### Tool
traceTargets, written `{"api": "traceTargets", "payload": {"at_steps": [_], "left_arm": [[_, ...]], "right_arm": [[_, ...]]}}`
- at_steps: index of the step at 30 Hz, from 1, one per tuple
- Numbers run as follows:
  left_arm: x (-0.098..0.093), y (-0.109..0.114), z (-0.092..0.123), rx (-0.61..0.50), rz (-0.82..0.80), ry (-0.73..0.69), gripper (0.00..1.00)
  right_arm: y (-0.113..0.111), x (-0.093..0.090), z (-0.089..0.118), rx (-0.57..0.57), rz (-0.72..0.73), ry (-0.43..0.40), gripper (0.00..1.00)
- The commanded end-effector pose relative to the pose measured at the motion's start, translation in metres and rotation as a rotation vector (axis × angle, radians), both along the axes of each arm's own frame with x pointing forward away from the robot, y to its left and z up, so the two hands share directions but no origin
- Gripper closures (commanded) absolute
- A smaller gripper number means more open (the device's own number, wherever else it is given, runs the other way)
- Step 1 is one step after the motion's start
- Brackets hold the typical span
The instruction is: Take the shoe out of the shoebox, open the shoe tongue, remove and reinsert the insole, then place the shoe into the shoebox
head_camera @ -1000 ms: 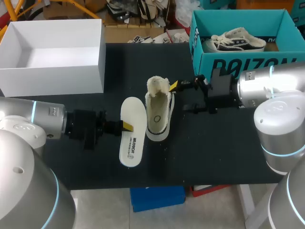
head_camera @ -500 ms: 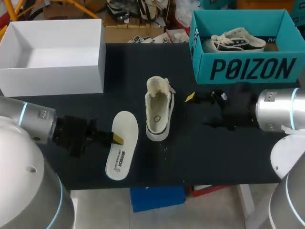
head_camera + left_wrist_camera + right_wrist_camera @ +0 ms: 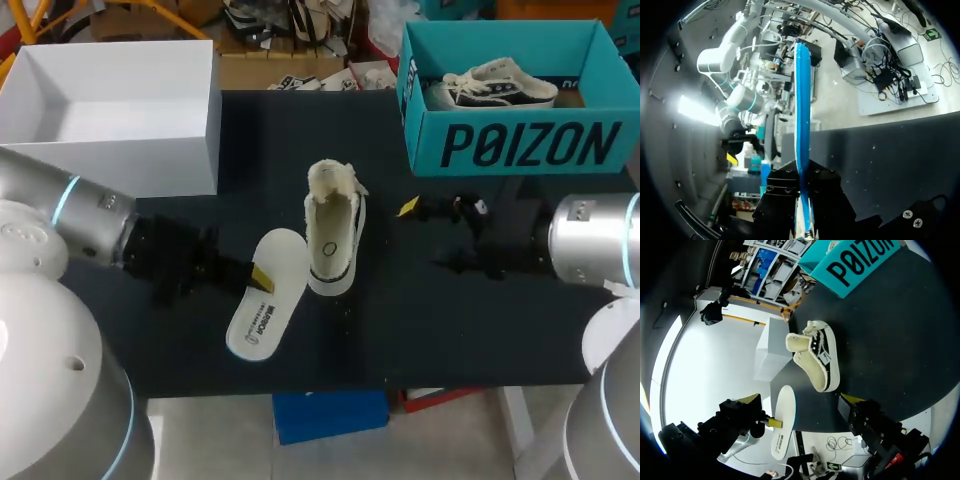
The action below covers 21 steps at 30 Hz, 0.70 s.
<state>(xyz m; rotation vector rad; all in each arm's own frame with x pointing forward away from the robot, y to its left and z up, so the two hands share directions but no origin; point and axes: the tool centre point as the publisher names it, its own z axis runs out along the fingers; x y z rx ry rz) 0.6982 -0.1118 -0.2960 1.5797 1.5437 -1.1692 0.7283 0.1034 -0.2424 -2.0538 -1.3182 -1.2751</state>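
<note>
**Trouble brewing at the reinsertion**

Left gripper (image 3: 258,275) is clamped on the flat white foam insole (image 3: 262,300). The left wrist view shows it edge-on, pinched between the fingers and running straight out ahead of them. Just past the insole's far end stands the fleece-lined cream-and-black shoe (image 3: 332,240), upright on its sole on the black table (image 3: 400,330) with its mouth gaping. Whether insole and shoe touch, I can't tell.

On the shoe's other side the right gripper (image 3: 421,235) sits near it but apart, fingers spread and holding nothing.

That's the worry. Nothing braces that shoe, so to my eye a push from the insole could slide it or tip it over. The insole is gripped along one side edge, so I'd expect the free end to flex and snag on the fluffy collar instead of slipping down to the toe. The tongue could also flop back across the opening.

Now the count:
- One insole, out of the shoe.
- One shoe on the table, plus a black-and-white sneaker (image 3: 500,88) that I can only partly see in the teal cardboard box (image 3: 520,145).
- Two boxes; the teal one, not the empty white cardboard box (image 3: 110,168), looks the likelier home.
</note>
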Motion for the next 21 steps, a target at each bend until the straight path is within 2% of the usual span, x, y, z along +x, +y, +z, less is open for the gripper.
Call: {"api": "traceTargets", "payload": {"at_steps": [1,13,21], "left_arm": [[0.015,-0.012,-0.002,0.077,-0.089,0.066,1.0],[0.014,-0.032,-0.023,0.151,-0.123,0.084,1.0],[0.026,-0.04,-0.041,0.204,-0.114,0.067,1.0]], "right_arm": [[-0.001,-0.001,0.0,0.002,0.002,0.0,0.0],[-0.001,-0.001,0.0,0.002,0.002,0.0,0.0],[-0.001,-0.001,0.0,0.002,0.002,0.0,0.0]]}}
